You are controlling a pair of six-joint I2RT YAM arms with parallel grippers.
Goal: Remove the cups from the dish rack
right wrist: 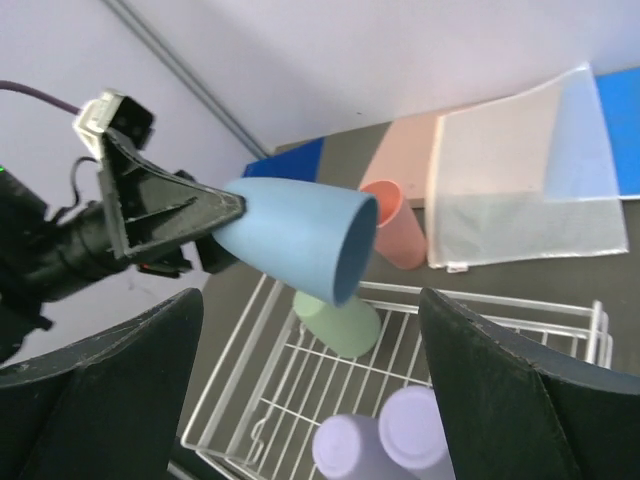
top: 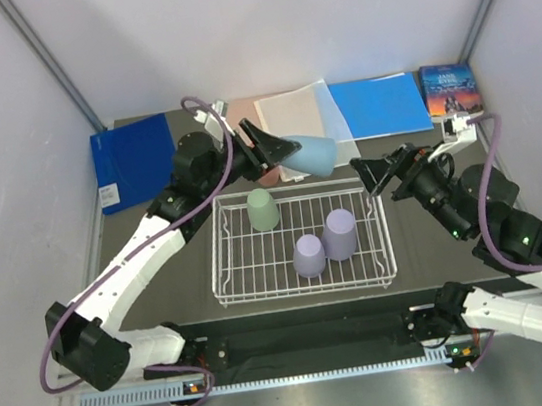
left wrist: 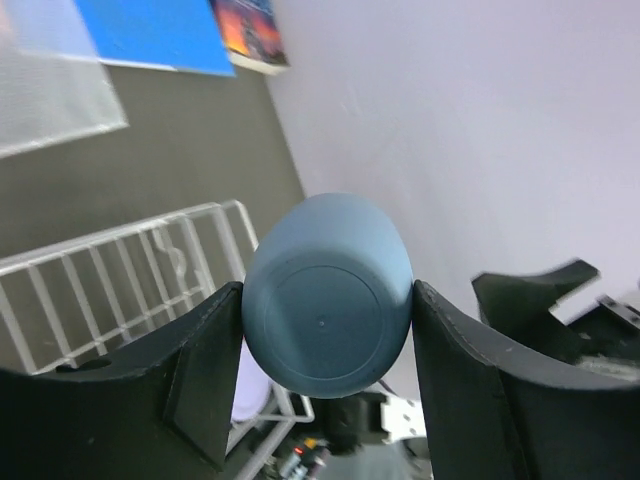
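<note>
My left gripper [top: 279,148] is shut on the light blue cup [top: 313,154], held on its side in the air above the far edge of the white wire dish rack [top: 222,215]; the cup's base shows in the middle of the left wrist view [left wrist: 328,295]. In the rack, a pale green cup [top: 263,208] and two lavender cups [top: 310,255] [top: 340,233] stand upside down. The salmon pink cup [right wrist: 394,222] stands upright on the table behind the rack. My right gripper [top: 376,174] is open and empty at the rack's far right corner.
Blue folders [top: 134,163] [top: 380,104] and a clear plastic sleeve [top: 301,114] lie along the table's back. A book [top: 449,88] lies at the back right. White walls close in on three sides.
</note>
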